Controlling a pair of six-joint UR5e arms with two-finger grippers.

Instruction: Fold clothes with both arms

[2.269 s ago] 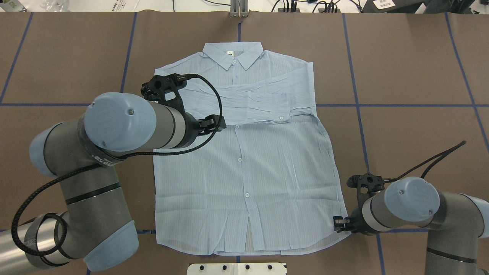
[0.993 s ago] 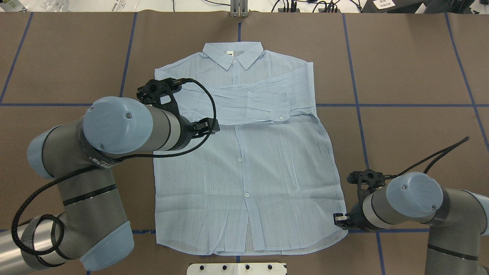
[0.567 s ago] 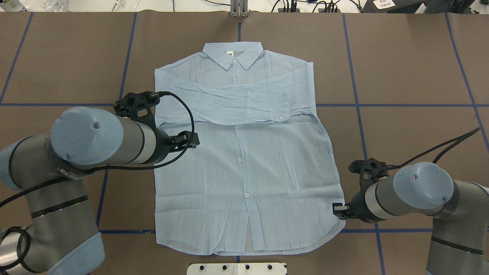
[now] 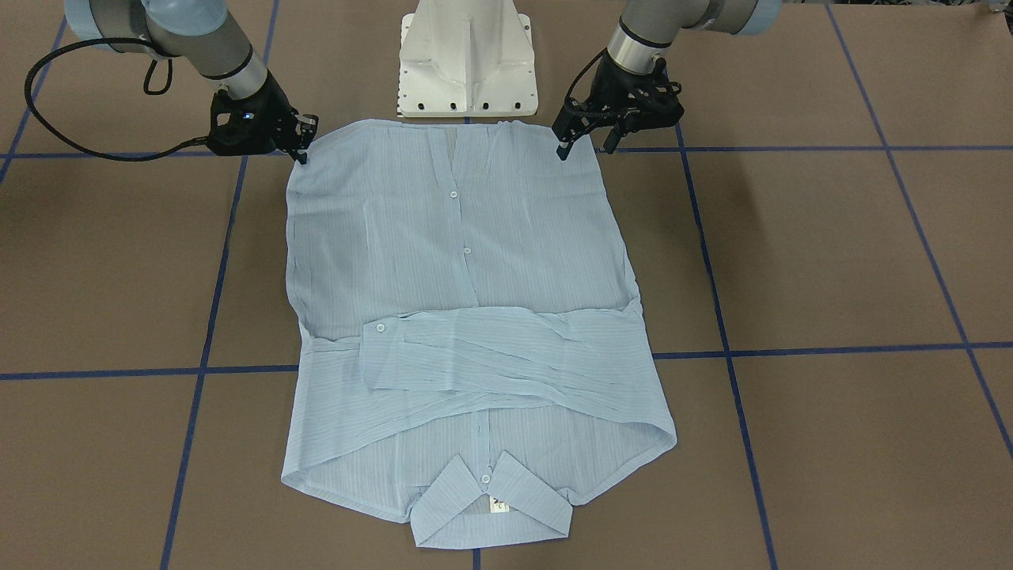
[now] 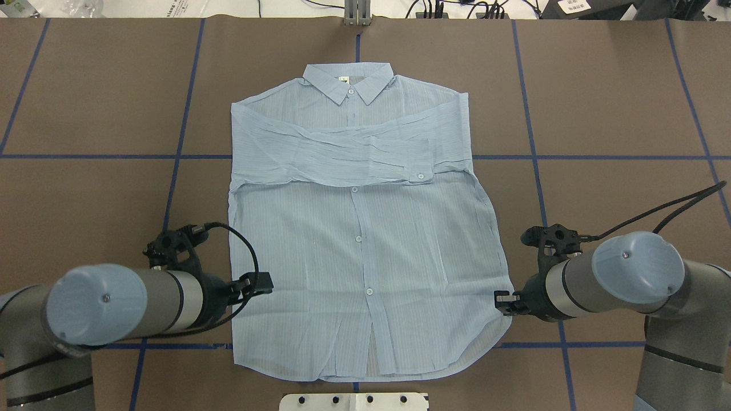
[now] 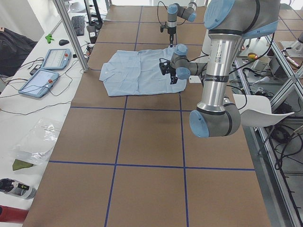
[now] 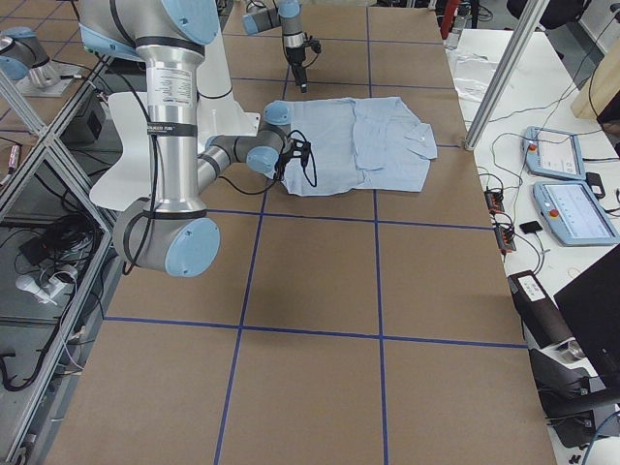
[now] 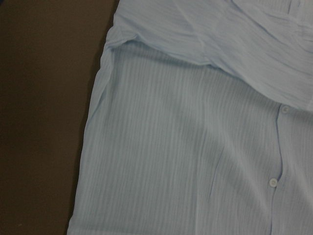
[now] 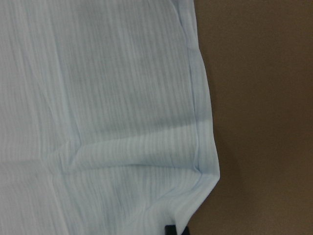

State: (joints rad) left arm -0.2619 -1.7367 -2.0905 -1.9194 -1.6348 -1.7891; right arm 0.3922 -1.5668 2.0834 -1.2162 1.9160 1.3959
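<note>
Now, sleeves [image 5: 354, 155] crossed over the light-blue shirt [image 5: 365, 257], flat on the tabletop [image 5: 628, 103]; hem-to-collar fold apparently to come. Left tool [image 4: 585, 149] spread above one bottom corner; right tool [image 4: 303, 152] at other, grip unclear.

A pale blue shirt [image 5: 320, 240] with fine lengthwise stripes, small white buttons [image 5: 369, 291] and a white neck label [image 4: 498, 504] whose print is too small to make out. Under it, a matt brown table [image 5: 617, 91] crossed by a grid of dark blue lines [image 5: 599, 157]. The left arm [image 5: 97, 305] and right arm [image 5: 634, 277] are grey metal with light blue caps and black cables. The left gripper [image 5: 262, 281] and right gripper [image 5: 502, 298] are black. A white base [image 4: 467, 55] stands at the table's edge.
</note>
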